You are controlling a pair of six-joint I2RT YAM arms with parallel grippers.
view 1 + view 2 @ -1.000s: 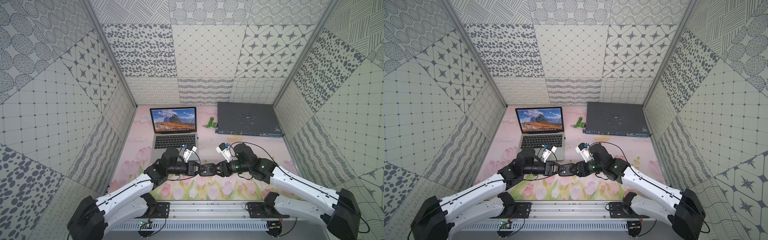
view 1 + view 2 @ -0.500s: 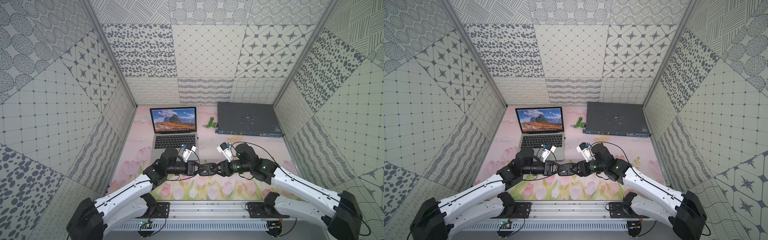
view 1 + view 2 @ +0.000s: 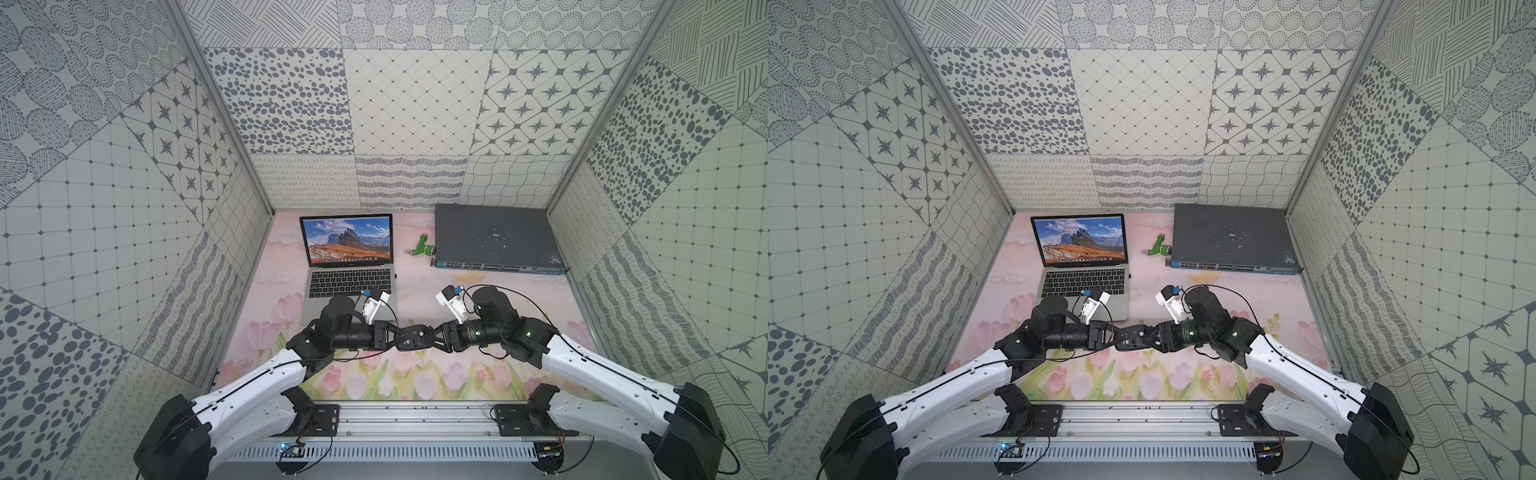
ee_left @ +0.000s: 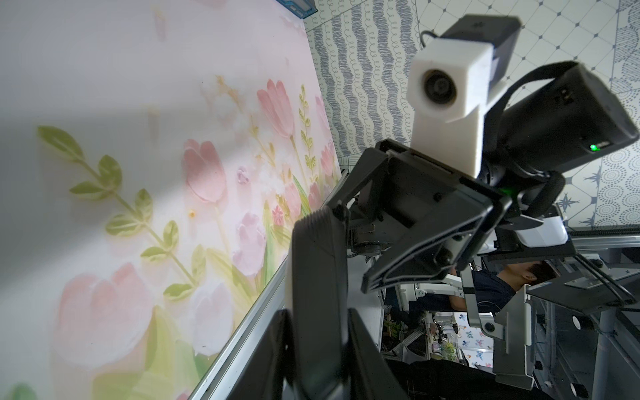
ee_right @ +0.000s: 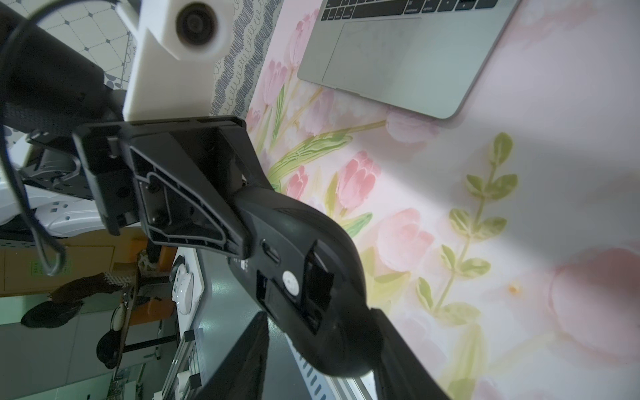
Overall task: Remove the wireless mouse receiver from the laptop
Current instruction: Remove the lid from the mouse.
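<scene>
The silver-grey laptop (image 3: 351, 280) (image 3: 1082, 281) stands open at the back left, and its trackpad end shows in the right wrist view (image 5: 398, 59). A tiny dark nub, the wireless mouse receiver (image 3: 395, 275) (image 3: 1129, 275), sticks out of the laptop's right edge. Both grippers meet in front of the laptop, the left shut on one end of a black mouse (image 3: 415, 336) (image 3: 1136, 336) (image 5: 294, 242) (image 4: 317, 259). My left gripper (image 3: 397, 337) (image 4: 318, 318) pinches one end. My right gripper (image 3: 432, 336) (image 5: 320, 315) is part open around the other end. The mouse's underside faces the right wrist camera.
A flat dark grey network switch (image 3: 494, 241) lies at the back right. A green-and-white plug (image 3: 424, 249) sits between it and the laptop. Patterned walls close in three sides. A metal rail (image 3: 415, 419) runs along the front.
</scene>
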